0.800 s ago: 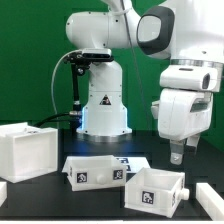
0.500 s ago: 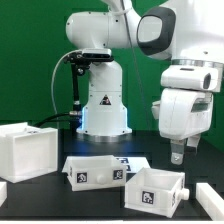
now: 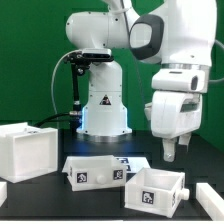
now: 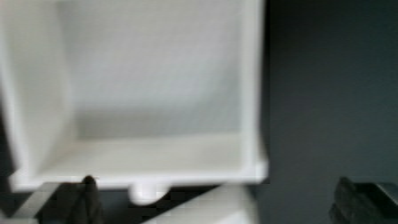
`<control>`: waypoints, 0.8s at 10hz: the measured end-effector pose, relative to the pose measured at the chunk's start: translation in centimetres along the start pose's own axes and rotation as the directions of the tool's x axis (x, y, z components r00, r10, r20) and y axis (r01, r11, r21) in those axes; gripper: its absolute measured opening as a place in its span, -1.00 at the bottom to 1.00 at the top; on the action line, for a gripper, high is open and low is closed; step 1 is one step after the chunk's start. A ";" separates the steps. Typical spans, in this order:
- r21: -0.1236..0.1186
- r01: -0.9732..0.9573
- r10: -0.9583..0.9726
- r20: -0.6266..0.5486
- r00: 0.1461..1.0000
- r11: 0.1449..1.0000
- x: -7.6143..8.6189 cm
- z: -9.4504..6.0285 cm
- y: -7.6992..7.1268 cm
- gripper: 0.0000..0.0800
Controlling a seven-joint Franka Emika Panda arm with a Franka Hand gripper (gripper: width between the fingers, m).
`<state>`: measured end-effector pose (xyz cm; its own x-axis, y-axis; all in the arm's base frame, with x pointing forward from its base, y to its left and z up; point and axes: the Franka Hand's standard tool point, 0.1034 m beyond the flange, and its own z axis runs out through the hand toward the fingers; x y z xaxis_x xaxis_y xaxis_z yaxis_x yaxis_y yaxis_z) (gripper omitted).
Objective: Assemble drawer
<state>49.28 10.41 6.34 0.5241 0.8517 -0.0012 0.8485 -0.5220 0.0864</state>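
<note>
The white boxy housing [image 3: 26, 150] stands at the exterior view's left. Two shallow white trays with square tags lie at the front: one [image 3: 95, 170] in the middle, one [image 3: 153, 187] toward the exterior view's right. My gripper [image 3: 170, 153] hangs above the right-hand tray, a little behind it, touching nothing. In the wrist view a white open-top tray [image 4: 143, 90] fills most of the picture, blurred, with my dark fingertips [image 4: 75, 200] far apart at the picture's edge. The gripper [image 4: 222, 205] is open and empty.
The marker board [image 3: 130, 160] lies flat on the black table behind the trays. The robot's white base [image 3: 100, 100] stands at the back centre before a green wall. White blocks lie at the front left corner [image 3: 4, 192] and right edge [image 3: 210, 195].
The arm has shifted toward the exterior view's left and slightly down, carrying the gripper closer over the right-hand tray. The drawer parts have not moved.
</note>
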 end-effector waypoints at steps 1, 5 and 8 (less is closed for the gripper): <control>0.015 -0.001 0.001 -0.005 1.000 1.000 -0.5 1.3 -1.0 0.62; 0.032 -0.004 0.005 -0.039 0.999 0.999 -0.4 4.4 -1.6 0.62; 0.033 -0.003 0.004 -0.038 0.999 0.999 -0.4 4.4 -1.7 -0.06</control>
<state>47.96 10.80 1.80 0.5245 0.8506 0.0370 0.8489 -0.5258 0.0531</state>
